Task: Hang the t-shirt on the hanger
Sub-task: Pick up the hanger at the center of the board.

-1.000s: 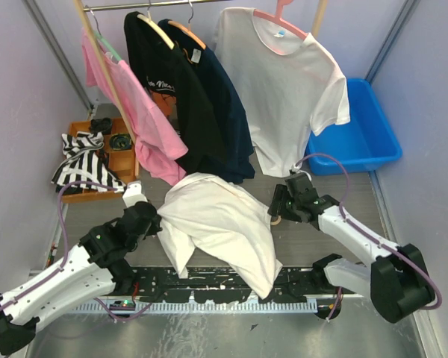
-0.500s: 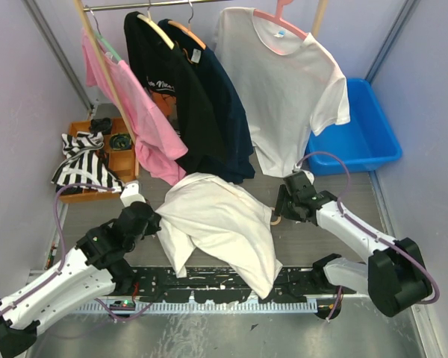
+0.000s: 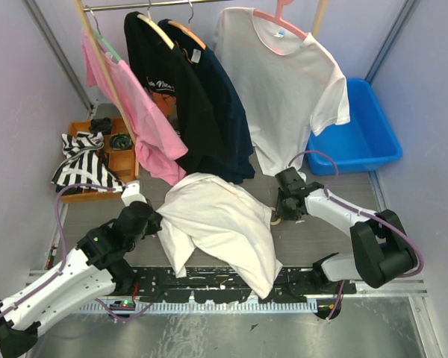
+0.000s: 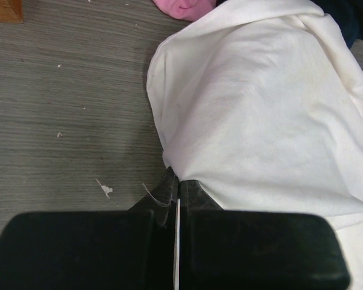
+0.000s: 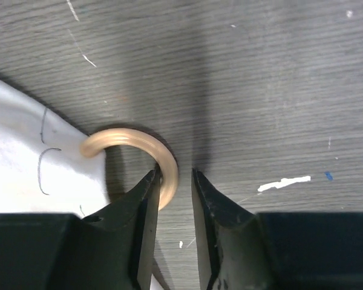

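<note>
At the bottom of the top view, a black slotted strip (image 3: 209, 287) runs across the grey wood-grain desk (image 3: 321, 235) between the arm bases. Just above it, mid-frame, the plain white t-shirt (image 3: 216, 227) lies in a crumpled mound, one corner trailing over the strip. The left tool (image 4: 178, 186) sits at the shirt's left edge. Its fingers are pressed together with a white sliver of cloth pinched between them.

At the mound's right side only the tan hook of the hanger (image 5: 136, 148) pokes out; the shirt covers the rest. The right tool (image 5: 174, 181) straddles that hook, fingers slightly apart. The hook's curve lies against the finger at frame left and clear of the other.

Farther up, the hems of a pink t-shirt (image 3: 145, 112) and a navy t-shirt (image 3: 228, 119) hang close over the mound's far edge, with a black t-shirt (image 3: 168, 74) between them. At upper right another white t-shirt (image 3: 284, 89) hangs on a pink hanger (image 3: 280, 26). A blue bin (image 3: 358, 130) stands at far right. An orange tray (image 3: 123, 160) with a striped cloth (image 3: 82, 160) stands at far left.
</note>
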`<state>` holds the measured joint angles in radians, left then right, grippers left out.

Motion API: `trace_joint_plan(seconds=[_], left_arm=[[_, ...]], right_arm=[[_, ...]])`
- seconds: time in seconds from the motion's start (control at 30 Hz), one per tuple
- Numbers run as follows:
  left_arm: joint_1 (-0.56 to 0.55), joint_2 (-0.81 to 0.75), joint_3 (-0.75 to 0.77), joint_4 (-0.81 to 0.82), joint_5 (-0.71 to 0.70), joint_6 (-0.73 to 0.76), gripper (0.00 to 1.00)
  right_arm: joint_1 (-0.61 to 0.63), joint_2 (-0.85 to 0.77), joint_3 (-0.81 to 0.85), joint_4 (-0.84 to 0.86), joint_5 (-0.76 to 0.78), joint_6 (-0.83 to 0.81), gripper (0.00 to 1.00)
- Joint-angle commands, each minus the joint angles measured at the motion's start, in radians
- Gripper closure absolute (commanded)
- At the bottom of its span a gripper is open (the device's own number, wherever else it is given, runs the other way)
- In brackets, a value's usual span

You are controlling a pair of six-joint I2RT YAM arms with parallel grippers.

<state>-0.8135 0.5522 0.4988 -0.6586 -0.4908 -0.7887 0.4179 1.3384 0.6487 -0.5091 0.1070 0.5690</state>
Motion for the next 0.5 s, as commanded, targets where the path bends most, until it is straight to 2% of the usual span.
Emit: trace_joint_plan(seconds=[0.0, 0.1, 0.27, 0.47], left_arm=[[0.006, -0.010, -0.023, 0.065, 0.018, 0.009, 1.00], [0.007, -0.007, -0.028, 0.077, 0.029, 0.011, 1.00], [0.007, -0.024, -0.027, 0.074, 0.042, 0.013, 1.00], [0.009, -0.024, -0.025, 0.085, 0.066, 0.011, 1.00]], right_arm=[[0.056, 0.095, 0.027, 0.028, 0.024, 0.013, 0.72], [0.085, 0.158, 0.027, 0.050, 0.028, 0.028, 0.97], [0.088, 0.073, 0.051, 0.015, 0.080, 0.036, 0.99], [0.088, -0.123, 0.247, -0.145, 0.229, 0.005, 0.99]])
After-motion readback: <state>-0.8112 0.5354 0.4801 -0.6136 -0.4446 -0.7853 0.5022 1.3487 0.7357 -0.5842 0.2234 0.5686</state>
